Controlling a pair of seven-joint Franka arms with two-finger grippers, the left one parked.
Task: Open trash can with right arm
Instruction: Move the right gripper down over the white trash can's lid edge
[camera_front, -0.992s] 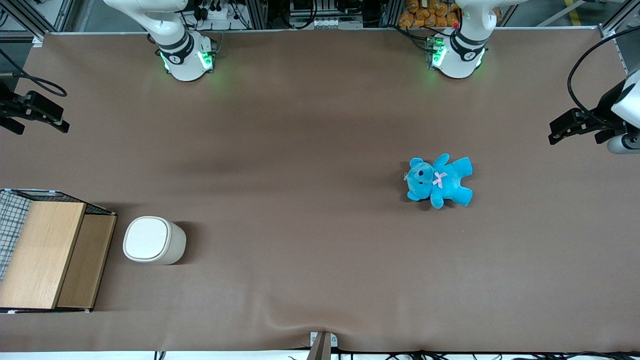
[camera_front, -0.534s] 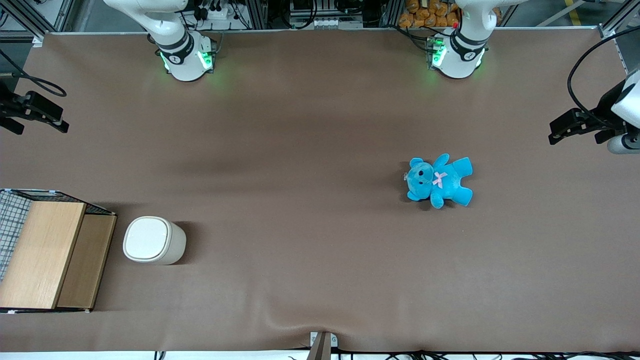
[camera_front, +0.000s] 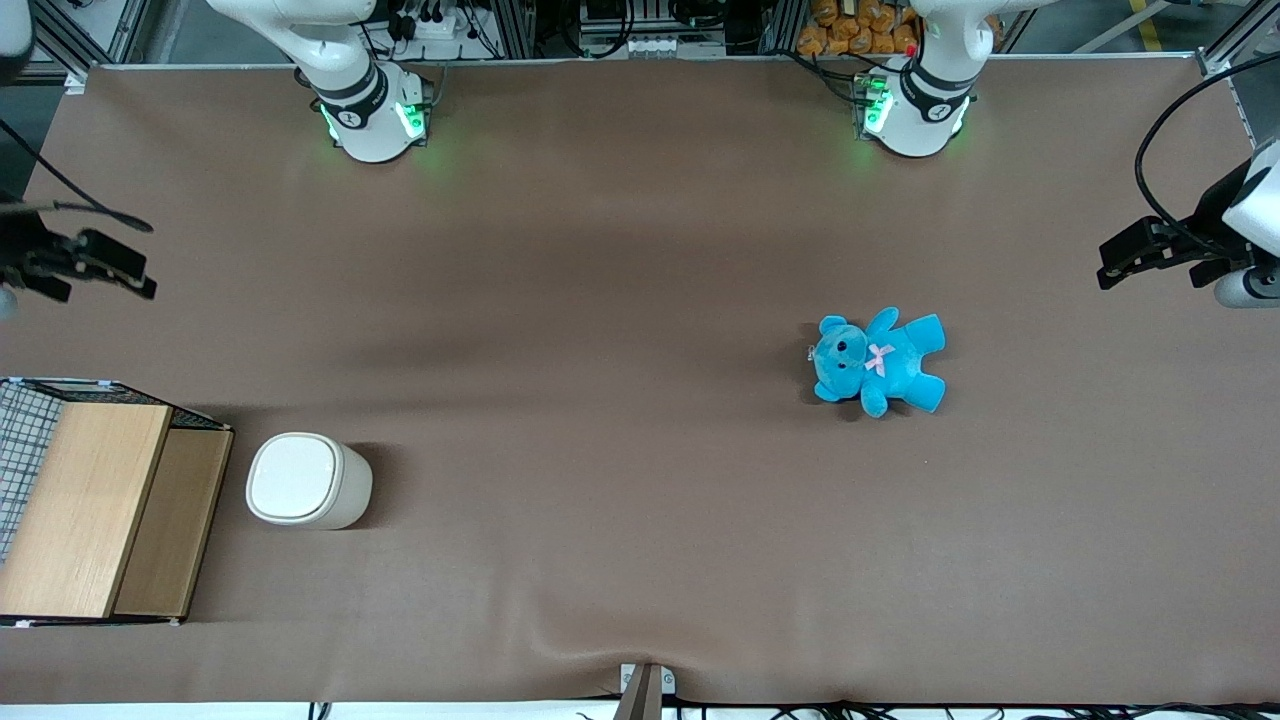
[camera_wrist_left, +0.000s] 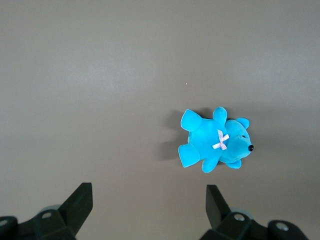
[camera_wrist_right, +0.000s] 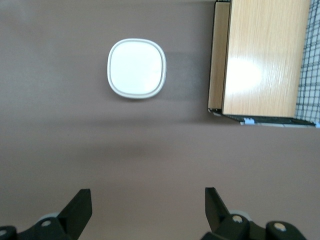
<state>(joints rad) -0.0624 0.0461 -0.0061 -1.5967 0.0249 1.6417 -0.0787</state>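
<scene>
The trash can (camera_front: 300, 478) is a small cream-white tub with a flat paler lid that lies shut. It stands on the brown table beside the wooden box, toward the working arm's end. It also shows in the right wrist view (camera_wrist_right: 136, 68), seen from above. My right gripper (camera_front: 110, 268) hangs above the table edge, farther from the front camera than the trash can and well apart from it. In the right wrist view the gripper (camera_wrist_right: 147, 192) is open and empty, with bare table between the fingers.
A wooden box with wire mesh (camera_front: 90, 505) stands beside the trash can at the table's end and also shows in the right wrist view (camera_wrist_right: 265, 60). A blue teddy (camera_front: 878, 360) lies toward the parked arm's end.
My right gripper has moved nearer to the front camera and slightly inward over the table, toward the trash can. The trash can, box and teddy have not moved.
</scene>
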